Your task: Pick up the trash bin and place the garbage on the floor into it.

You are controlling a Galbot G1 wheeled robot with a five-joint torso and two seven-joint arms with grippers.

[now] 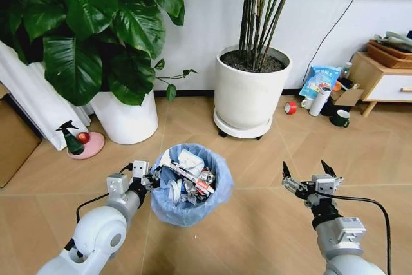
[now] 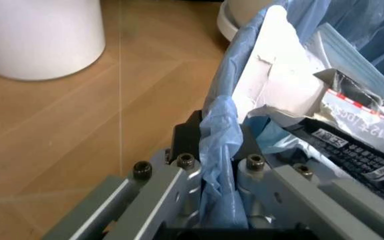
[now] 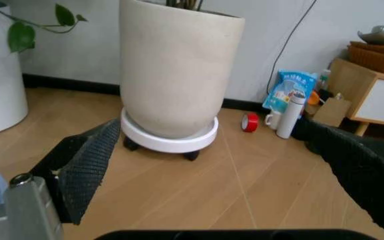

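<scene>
The trash bin (image 1: 191, 188) sits low in the middle of the head view, its crinkly light-blue bag (image 1: 222, 188) folded over the rim, and it's packed. There's the garbage (image 1: 187, 175) heaped inside: crumpled white tissue, a black-and-white wrapper with a red stripe, a bit of crushed can. Just left of the bin, the left gripper (image 1: 152, 178) is right on the rim, and the left wrist view confirms it: the left gripper (image 2: 220, 167) has its jaws pinched narrow on a fold of the blue bag (image 2: 220, 150) at the bin's edge, with the wrapper (image 2: 359, 135) and white tissue (image 2: 279, 75) lying right beside it.

Over in the lower right of the head view, the right gripper (image 1: 309, 175) hangs in the air well apart from the bin, fingers spread wide, holding nothing. From the right wrist camera those dark textured fingers (image 3: 88, 162) splay to both sides of the picture over the floor (image 3: 232, 200).

Behind, the upper middle shows a big white plant pot (image 1: 248, 94) on a wheeled base, another white pot (image 1: 129, 120) to the upper left, and the chevron floor (image 1: 257, 230) around the bin looks bare of litter.
</scene>
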